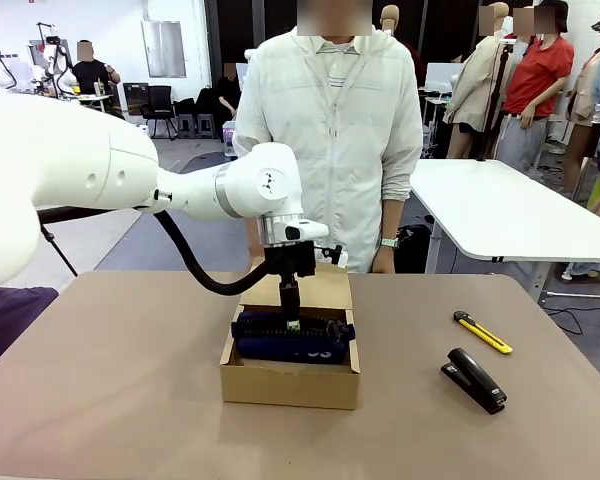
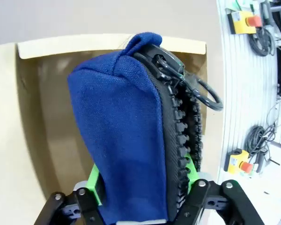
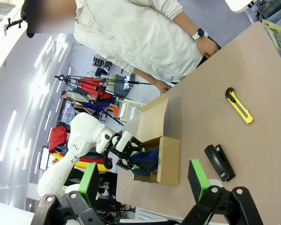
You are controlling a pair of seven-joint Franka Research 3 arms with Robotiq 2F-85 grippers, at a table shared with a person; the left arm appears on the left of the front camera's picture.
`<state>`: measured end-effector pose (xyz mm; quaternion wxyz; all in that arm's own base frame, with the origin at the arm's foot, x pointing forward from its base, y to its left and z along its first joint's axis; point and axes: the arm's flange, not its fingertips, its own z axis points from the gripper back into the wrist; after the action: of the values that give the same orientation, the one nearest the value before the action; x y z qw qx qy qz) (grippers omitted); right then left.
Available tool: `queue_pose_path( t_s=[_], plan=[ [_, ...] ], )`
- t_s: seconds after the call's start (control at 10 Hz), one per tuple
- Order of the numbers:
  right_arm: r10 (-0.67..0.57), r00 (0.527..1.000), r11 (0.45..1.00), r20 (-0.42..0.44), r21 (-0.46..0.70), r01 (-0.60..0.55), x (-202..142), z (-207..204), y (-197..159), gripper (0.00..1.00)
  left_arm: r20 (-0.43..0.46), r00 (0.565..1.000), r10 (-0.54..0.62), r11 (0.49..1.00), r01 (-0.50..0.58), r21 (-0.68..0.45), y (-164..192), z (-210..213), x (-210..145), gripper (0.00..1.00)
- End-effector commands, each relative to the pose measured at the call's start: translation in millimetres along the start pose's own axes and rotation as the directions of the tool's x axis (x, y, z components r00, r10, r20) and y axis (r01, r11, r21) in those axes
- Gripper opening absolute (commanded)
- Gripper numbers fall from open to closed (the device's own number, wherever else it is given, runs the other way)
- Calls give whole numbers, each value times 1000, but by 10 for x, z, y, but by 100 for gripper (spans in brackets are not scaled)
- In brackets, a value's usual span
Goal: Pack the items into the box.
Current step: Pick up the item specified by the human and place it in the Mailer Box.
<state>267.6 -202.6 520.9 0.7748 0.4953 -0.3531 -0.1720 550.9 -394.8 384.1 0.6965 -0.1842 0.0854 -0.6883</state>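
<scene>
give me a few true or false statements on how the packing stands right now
1. The pouch sits in the box. True.
2. The utility knife is packed too. False: it lies on the table, to the right of the box.
3. The box is closed. False: its lid flap stands open at the far side.
4. The left claw is over the box, with a pad on either side of the pouch. True.
5. The right claw holds the stapler. False: it is open and empty, and the stapler lies on the table near the knife.
</scene>
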Motion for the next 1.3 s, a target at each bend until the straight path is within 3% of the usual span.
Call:
queue_pose_path(
  t_s=[0.0,0.2,0.4,0.6,0.7,0.8,0.9,1.0,1.1,1.2],
  plan=[
    [21,1000,999,22,34,-22,28,-24,3,100,6,1000,18,997,-18,69,-238,100,-117,100],
    [21,1000,999,22,34,-22,28,-24,3,100,20,1000,3,994,-5,110,-411,320,-146,100],
    [21,1000,999,22,34,-22,28,-24,3,100,97,995,-9,996,0,89,-736,706,-312,100],
    [21,1000,999,22,34,-22,28,-24,3,100,278,959,64,996,-46,-74,-1019,1132,-784,100],
    [21,1000,999,22,34,-22,28,-24,3,100,355,934,45,961,57,-271,-1139,1308,-1124,100],
    [21,1000,999,22,34,-22,28,-24,3,100,526,845,93,934,109,-340,-1237,1503,-1630,100],
    [21,1000,999,22,34,-22,28,-24,3,100,688,679,255,920,50,-390,-1293,1595,-2109,100],
    [21,1000,999,22,34,-22,28,-24,3,100,811,435,391,912,-63,-406,-1335,1637,-2667,100],
    [21,1000,999,22,34,-22,28,-24,3,100,871,226,435,895,-1,-447,-1426,1595,-3242,100],
    [21,1000,999,22,34,-22,28,-24,3,100,847,-127,516,841,-111,-529,-1527,1476,-3926,100]
  ],
)
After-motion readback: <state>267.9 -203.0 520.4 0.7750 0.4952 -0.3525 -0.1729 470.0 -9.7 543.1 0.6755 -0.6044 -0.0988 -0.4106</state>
